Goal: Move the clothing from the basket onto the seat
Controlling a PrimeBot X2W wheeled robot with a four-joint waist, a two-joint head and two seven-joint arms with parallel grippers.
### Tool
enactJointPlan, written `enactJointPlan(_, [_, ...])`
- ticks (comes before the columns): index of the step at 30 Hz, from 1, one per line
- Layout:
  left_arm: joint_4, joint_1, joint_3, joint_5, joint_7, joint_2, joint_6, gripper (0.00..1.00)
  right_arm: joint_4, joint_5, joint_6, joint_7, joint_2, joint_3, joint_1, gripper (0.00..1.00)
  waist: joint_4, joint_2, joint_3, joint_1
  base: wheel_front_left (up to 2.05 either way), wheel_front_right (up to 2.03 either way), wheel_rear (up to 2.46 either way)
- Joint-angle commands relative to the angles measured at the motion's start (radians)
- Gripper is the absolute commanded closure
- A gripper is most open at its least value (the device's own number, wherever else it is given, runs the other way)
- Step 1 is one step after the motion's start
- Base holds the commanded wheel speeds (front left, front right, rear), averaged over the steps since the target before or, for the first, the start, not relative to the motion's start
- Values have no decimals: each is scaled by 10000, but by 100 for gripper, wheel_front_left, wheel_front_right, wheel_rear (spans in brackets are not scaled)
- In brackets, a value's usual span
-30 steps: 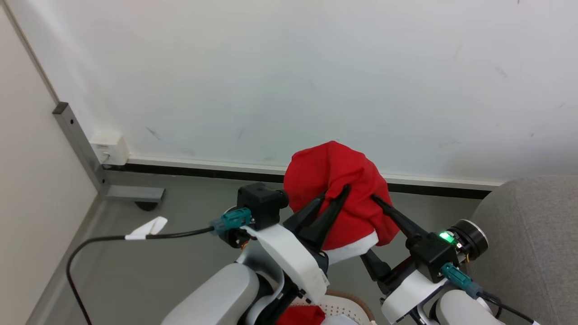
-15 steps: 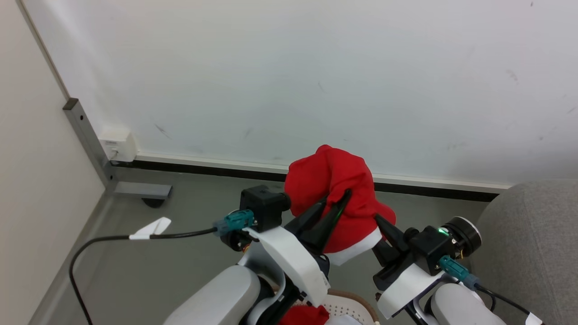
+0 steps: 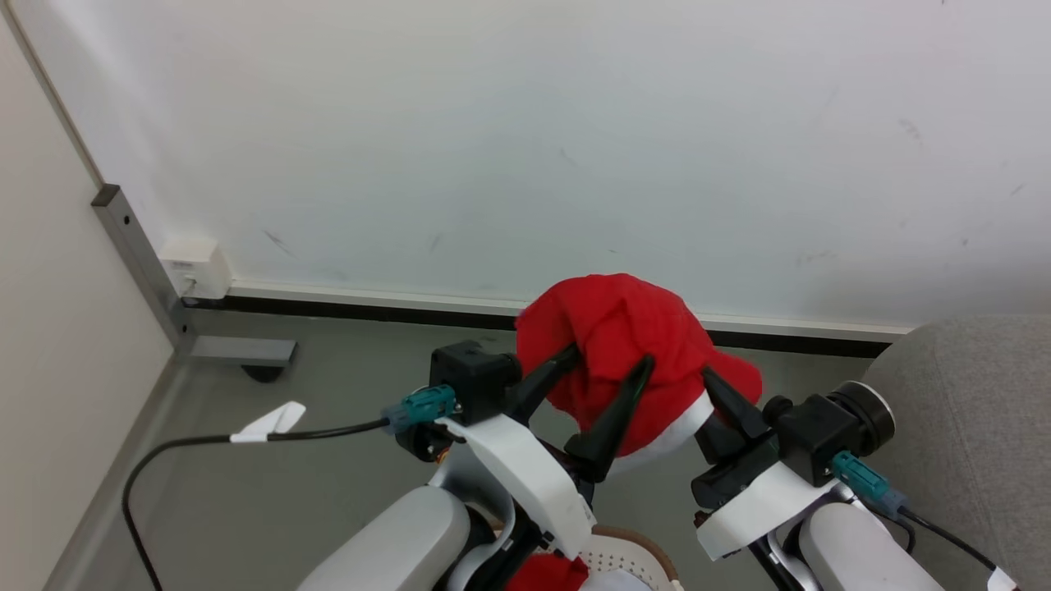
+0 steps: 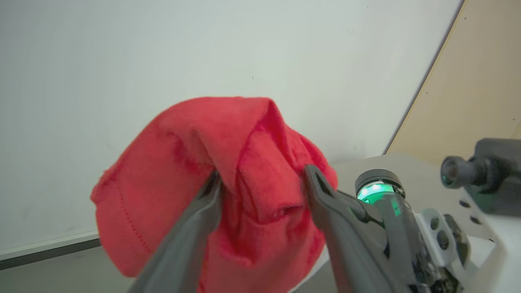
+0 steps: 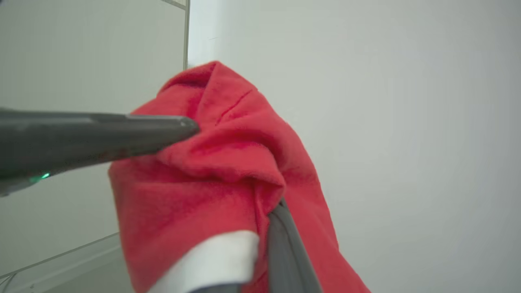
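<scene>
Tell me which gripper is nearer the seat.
Right. The right gripper, shut on the clothing, is close on the left of the seat; the left gripper, open around the same clothing, is farther left.

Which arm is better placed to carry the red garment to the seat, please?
The right arm, I'd judge: its jaws are shut on the red garment and the seat lies on its side; the left arm has its jaws open.

The clothing (image 3: 624, 328) is bright red, with a white band along one edge. The basket (image 3: 628, 561) is white, dotted with small holes, with a brown rim. The seat (image 3: 969, 427) is light grey weave. The floor (image 3: 328, 492) is dull grey-green, the wall (image 3: 525, 123) off-white, its skirting (image 3: 369, 310) black.
</scene>
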Motion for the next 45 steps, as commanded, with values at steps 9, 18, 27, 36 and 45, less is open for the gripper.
enactJointPlan(9, [6, 194, 29, -161, -97, 115, 111, 0, -592, 22, -23, -38, -147, -727, 445, 100, -383, 0, 45, -1, 0, 0, 0])
enactJointPlan(18, [-103, 239, -34, -152, -162, 136, 109, 0, -874, 55, -23, -39, -287, -1431, 665, 100, -1067, 0, 126, -1, 0, 0, 0])
enactJointPlan(27, [-218, 167, -132, 40, -371, 165, 53, 0, -1284, 124, -22, -36, -475, -1971, 944, 100, -1977, 0, 288, -1, 0, 0, 0])
enactJointPlan(36, [-159, -18, -160, 270, -639, 210, 69, 0, -1832, 127, -22, 128, -788, -2421, 1273, 100, -3262, 0, 566, -1, 0, 0, 0])
enactJointPlan(45, [-126, -223, -205, 431, -817, 262, 29, 0, -2396, 64, -22, 256, -912, -2992, 1659, 100, -4678, 0, 890, -1, 0, 0, 0])
